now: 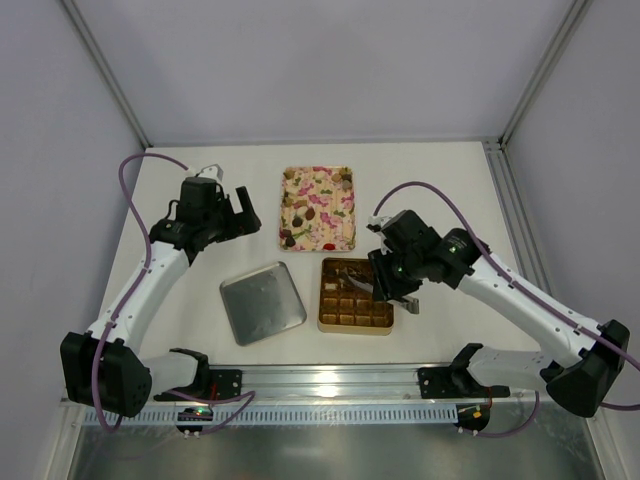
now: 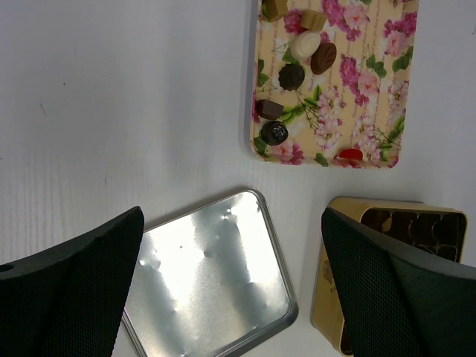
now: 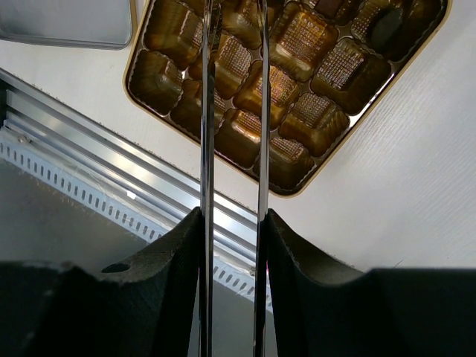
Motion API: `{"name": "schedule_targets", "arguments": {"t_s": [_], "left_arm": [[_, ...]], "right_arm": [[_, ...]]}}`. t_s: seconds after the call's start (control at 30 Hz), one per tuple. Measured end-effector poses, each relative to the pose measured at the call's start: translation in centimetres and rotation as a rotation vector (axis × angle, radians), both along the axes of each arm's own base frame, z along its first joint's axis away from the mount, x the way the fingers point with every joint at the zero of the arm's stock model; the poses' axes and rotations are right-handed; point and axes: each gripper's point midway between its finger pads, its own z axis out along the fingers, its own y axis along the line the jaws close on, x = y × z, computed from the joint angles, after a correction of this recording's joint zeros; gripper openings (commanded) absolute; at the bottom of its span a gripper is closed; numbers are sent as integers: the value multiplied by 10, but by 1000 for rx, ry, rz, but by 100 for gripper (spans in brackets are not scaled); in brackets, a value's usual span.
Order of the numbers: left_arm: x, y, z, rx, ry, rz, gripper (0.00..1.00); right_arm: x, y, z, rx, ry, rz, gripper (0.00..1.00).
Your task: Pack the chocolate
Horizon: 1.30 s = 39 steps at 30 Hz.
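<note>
The chocolates (image 1: pixel 300 213) lie on a pink-and-cream floral tray (image 1: pixel 352 215); the left wrist view shows several dark, white and red ones (image 2: pixel 291 75) on it (image 2: pixel 372 97). The gold box (image 1: pixel 355 327) with grid cells stands in front of the tray. My right gripper (image 1: pixel 388 283) is shut on metal tongs (image 3: pixel 207 111), whose two blades reach over the box's cells (image 3: pixel 297 191); their tips are out of the right wrist view. One dark piece (image 3: pixel 387 26) sits in a far cell. My left gripper (image 1: pixel 240 214) is open and empty, above the table left of the tray.
A silver tin lid (image 1: pixel 262 302) lies inside up, left of the box; it also shows between my left fingers (image 2: pixel 216 275). The gold box's corner (image 2: pixel 327 275) is by my left gripper's right finger. An aluminium rail (image 1: pixel 330 380) runs along the near edge.
</note>
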Motion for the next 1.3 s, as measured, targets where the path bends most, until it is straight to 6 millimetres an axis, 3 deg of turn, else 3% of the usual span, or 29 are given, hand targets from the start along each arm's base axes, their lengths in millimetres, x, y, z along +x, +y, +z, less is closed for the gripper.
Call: {"name": "schedule_targets", "arguments": {"t_s": [0.13, 0.27, 0.47, 0.63, 0.83, 1.07, 1.3], "left_arm": [[0, 0, -1, 1, 4, 0, 100], [1, 0, -3, 2, 8, 0, 100], [1, 0, -4, 3, 11, 0, 100], [1, 0, -4, 3, 13, 0, 100], [1, 0, -6, 4, 17, 0, 100], [1, 0, -7, 5, 20, 0, 100], [2, 0, -8, 6, 26, 0, 100]], "right_arm": [[3, 0, 1, -15, -5, -4, 43], [22, 8, 19, -16, -47, -3, 43], [84, 33, 42, -4, -107, -15, 43], [140, 46, 30, -39, -101, -33, 43], [193, 64, 16, -61, -102, -35, 43], [216, 82, -2, -73, -81, -18, 44], [219, 87, -21, -91, -37, -9, 44]]}}
